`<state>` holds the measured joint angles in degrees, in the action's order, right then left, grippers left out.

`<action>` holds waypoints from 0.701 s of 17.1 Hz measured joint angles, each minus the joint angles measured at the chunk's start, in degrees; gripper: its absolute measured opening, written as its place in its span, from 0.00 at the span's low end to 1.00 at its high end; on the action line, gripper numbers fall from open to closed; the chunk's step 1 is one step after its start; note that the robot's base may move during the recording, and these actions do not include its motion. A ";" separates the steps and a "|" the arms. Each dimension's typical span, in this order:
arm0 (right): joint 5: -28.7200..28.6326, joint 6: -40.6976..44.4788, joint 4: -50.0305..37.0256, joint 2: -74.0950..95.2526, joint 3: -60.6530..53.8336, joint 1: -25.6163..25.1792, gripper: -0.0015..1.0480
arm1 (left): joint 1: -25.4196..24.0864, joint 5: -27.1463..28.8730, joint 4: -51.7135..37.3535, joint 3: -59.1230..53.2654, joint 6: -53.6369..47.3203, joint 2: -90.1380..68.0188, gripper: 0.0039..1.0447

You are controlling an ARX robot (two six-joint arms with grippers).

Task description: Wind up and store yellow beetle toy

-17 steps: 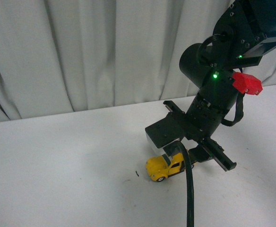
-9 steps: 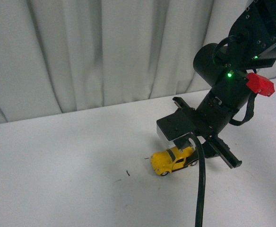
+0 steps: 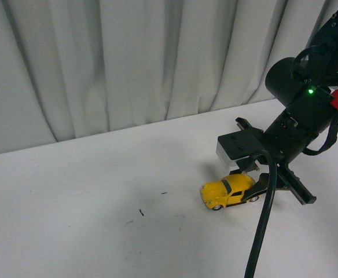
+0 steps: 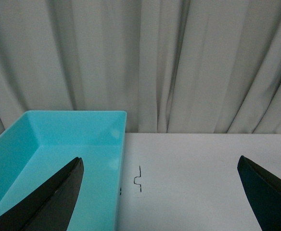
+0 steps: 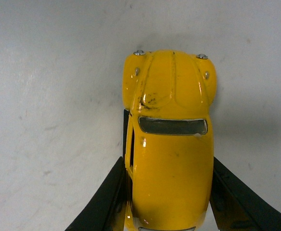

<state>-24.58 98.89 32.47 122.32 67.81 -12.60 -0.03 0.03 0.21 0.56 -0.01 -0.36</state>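
Over on the left arm, the left gripper (image 4: 159, 163) hangs with its jaws spread wide and nothing between them but white table (image 4: 203, 168). A turquoise bin (image 4: 58, 139) lies past one finger (image 4: 49, 199), with a small bent wire scrap (image 4: 138, 179) just beside the bin's wall. On the front camera, a pale curtain (image 3: 128, 58) runs along the back and there's a dark speck (image 3: 141, 212) between six and seven o'clock. At four o'clock, there it is: the yellow beetle toy (image 3: 230, 191), resting on the table, nose aimed at nine o'clock. The right gripper (image 3: 254, 180) reaches in from two o'clock, its black cable (image 3: 261, 231) hanging toward the camera. The right wrist camera shows both black fingers (image 5: 102, 202) pressed against the car's flanks, clamped on its rear half, bonnet poking free.
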 joint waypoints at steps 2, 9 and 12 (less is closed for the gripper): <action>0.13 0.02 0.50 -0.61 -0.92 -3.32 0.40 | 0.00 0.00 0.00 0.02 0.00 0.00 0.94; 0.48 0.24 2.47 -1.75 -2.73 -8.79 0.40 | 0.00 0.00 0.00 0.00 0.00 0.00 0.94; 1.77 0.37 2.60 -1.64 -2.95 -8.63 0.55 | 0.00 0.00 0.00 0.02 0.00 0.00 0.94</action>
<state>-22.81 99.26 35.07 120.68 64.86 -21.23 -0.03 0.03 0.21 0.58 -0.01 -0.36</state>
